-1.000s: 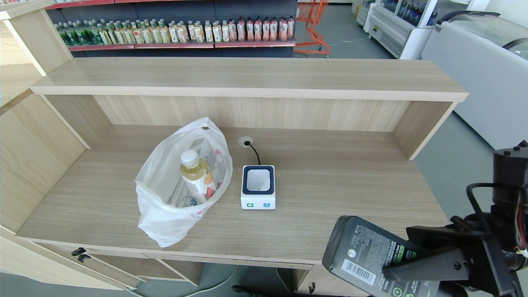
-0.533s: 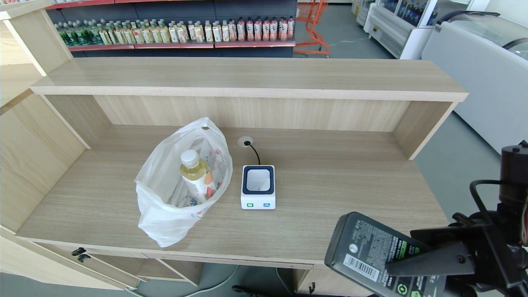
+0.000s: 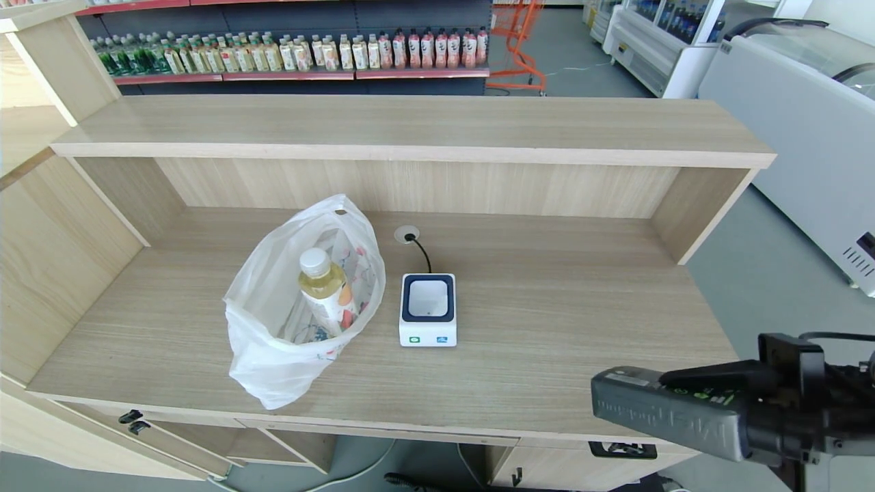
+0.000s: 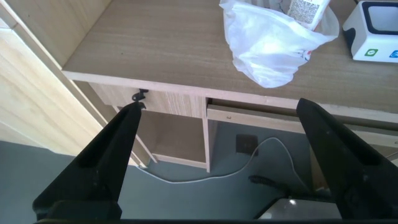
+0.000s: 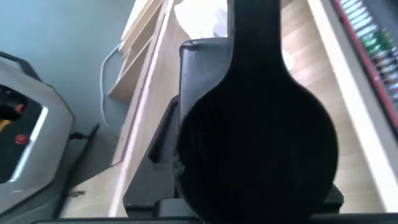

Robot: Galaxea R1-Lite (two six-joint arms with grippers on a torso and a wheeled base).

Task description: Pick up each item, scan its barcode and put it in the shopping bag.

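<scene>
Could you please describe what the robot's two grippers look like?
The left gripper has two matte black, flat fingers that taper from broad bases to blunt tips. The right gripper is likewise black, with a flat finger on a boxy black block; a thin black cable arcs behind it.

R gripper [image 5: 251, 37]: clamped on dark grey box [image 5: 200, 74]; one black finger [image 5: 255, 93] lies across the box face, covering part of it.
Box: flat, rounded corners, held at the counter's near edge.
Counter [image 5: 311, 68]: light wood, front edge w/ drawer fronts below.
Bag [image 5: 198, 14]: white plastic, on the counter, further left, apart from the box.
Floor [image 5: 56, 31]: grey; white cable [image 5: 107, 59] trails under the counter.
Bottle shelf [image 5: 372, 28]: far side, behind the counter, blurred.
</scene>
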